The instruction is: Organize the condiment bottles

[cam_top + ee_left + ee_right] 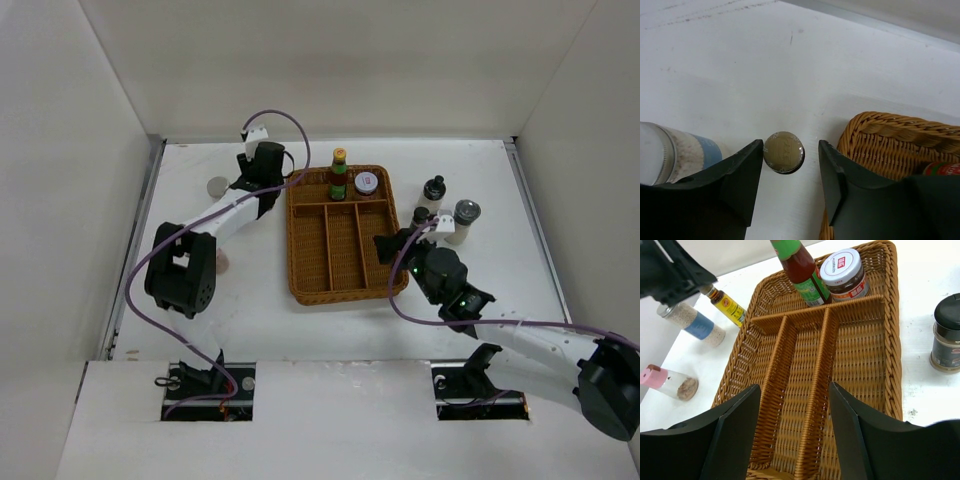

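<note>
My left gripper (258,186) is open and hangs over the dark yellow-label bottle (728,305), left of the wicker tray (300,262). In the left wrist view the bottle's round cap (784,152) lies between my open fingertips, untouched. The silver-lidded white jar (217,186) is close on its left and also shows in the left wrist view (675,155). The pink-lidded jar (670,382) stands upright. The orange-capped sauce bottle (340,175) and a white-lidded jar (367,183) stand in the tray's far compartment. My right gripper (795,395) is open and empty above the tray's right side.
Two black-capped bottles (434,187) (421,215) and a grey-lidded shaker (465,215) stand on the table right of the tray, just beyond my right gripper (390,246). White walls enclose the table on three sides. The tray's three long compartments hold nothing.
</note>
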`<state>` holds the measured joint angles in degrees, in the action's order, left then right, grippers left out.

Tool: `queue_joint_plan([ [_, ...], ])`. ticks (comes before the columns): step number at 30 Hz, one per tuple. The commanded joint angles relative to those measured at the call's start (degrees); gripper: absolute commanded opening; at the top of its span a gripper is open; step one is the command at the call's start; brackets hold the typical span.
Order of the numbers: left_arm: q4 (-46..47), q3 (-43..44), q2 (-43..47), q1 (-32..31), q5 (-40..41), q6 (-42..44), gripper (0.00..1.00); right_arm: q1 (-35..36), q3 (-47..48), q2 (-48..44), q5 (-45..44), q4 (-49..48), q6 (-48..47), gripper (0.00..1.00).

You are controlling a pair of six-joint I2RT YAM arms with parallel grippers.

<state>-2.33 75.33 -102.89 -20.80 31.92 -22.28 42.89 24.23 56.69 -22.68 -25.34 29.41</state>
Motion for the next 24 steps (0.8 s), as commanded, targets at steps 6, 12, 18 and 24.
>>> queue_joint_plan([
  [6,-0.13,3.86,-0.47,0.89,0.16,0.66,0.21,0.04,-1.02,-0.44,0.09,-4.28,0.47,0.63],
  [12,0.74,2.72,8.21,-0.77,0.59,1.27,0.14,0.13,-1.03,-0.26,0.09,-4.45,0.56,0.63],
  [18,2.68,5.43,14.83,-5.61,-0.53,3.56,0.15,0.21,-0.85,0.36,0.09,-4.45,0.48,0.63],
  [24,1.27,12.03,7.19,-7.63,-3.36,3.12,0.15,0.13,-0.94,-0.35,-0.09,-4.19,0.3,0.63],
])
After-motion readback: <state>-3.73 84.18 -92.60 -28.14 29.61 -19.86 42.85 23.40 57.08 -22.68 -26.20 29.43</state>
